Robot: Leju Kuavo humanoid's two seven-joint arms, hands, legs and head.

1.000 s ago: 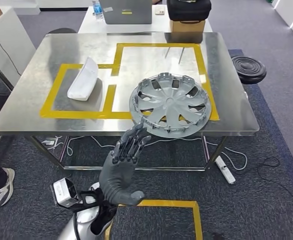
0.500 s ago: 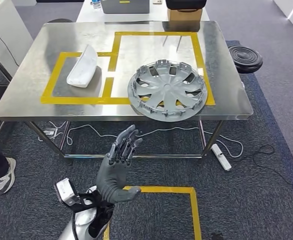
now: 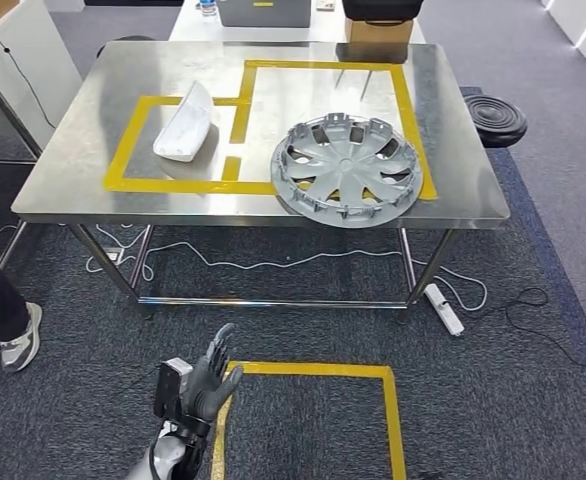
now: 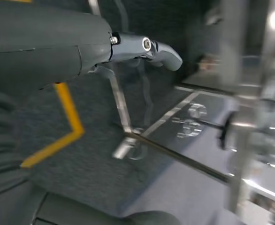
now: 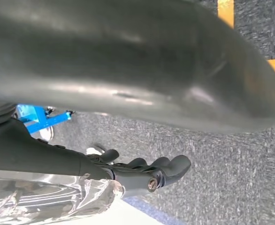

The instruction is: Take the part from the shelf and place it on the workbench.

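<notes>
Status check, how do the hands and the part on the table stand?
Left hand open, low over the floor. Right hand holds nothing. Hubcap flat on workbench, overhanging its near edge. White part beside it.

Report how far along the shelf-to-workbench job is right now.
Done: the wheel cover lies flat on the workbench, across the front line of the larger yellow-taped box, and a white part sits in the smaller one. In hand: nothing; the left hand is low over the carpet with fingers apart, and the right hand holds nothing either. Left: no part is visibly waiting, and the shelf cannot be checked from here.
</notes>
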